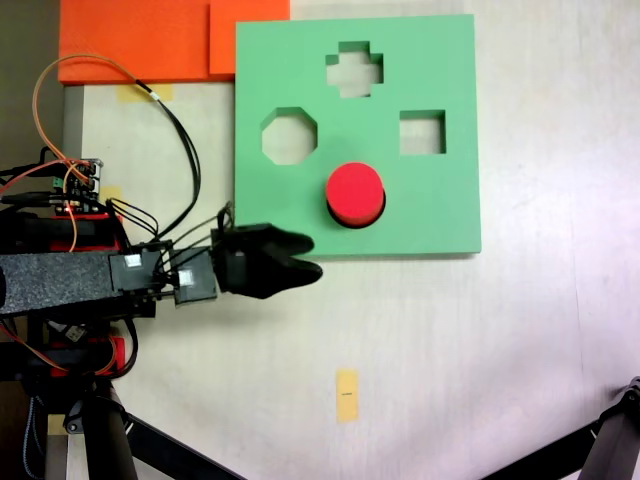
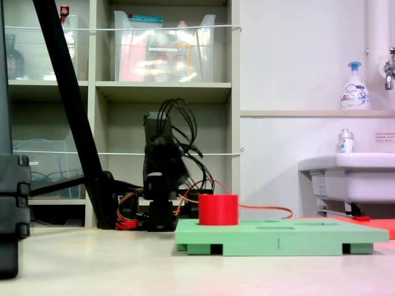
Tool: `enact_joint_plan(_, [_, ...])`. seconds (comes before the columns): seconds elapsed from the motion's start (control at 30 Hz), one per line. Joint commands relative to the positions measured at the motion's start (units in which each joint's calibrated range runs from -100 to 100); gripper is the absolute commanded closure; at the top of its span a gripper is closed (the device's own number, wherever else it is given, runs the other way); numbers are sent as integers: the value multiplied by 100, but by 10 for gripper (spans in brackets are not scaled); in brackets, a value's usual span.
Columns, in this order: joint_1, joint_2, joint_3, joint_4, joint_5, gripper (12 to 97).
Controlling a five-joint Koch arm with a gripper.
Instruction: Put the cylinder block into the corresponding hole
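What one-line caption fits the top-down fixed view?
Red cylinder seated in the green board's round hole; gripper open beside the board, holding nothing.

A pale desk point(image 1: 480, 350) carries a green board point(image 1: 440, 220) near its far edge, two orange sheets point(image 1: 140, 40) touching the board's corner, and a small yellow tape strip point(image 1: 347, 394) lying well apart, nearer the front.

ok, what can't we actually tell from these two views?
- Round hole: the cylinder covers it from above; in the side view the board hides how deep it sits.
- Claw: dark and blurred in the side view, jaw gap unreadable.
- Arm base: cut off at the top view's left edge.
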State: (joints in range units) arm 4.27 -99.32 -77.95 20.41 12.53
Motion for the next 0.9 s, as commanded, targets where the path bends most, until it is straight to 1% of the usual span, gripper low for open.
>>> enact_joint_plan(0.0, [-239, -68, 68, 265, -425, 596])
enact_joint_plan(0.03, [-376, -68, 28, 227, -523, 596])
enact_joint_plan(0.17, [-615, -68, -679, 255, -1099, 599])
enact_joint_plan(0.27, [-654, -68, -1686, 255, -1558, 600])
enact_joint_plan(0.33, [-645, -68, -2205, 236, -1607, 605])
enact_joint_plan(0.43, [-527, -68, -2205, -255, -1641, 617])
enact_joint_plan(0.57, [-547, -68, -2205, -1940, -1646, 617])
enact_joint_plan(0.67, [-542, -68, -2205, -1950, -1641, 619])
enact_joint_plan(0.73, [-532, -68, -2205, -1930, -1641, 592])
enact_joint_plan(0.87, [-532, -68, -2205, -1930, -1641, 592])
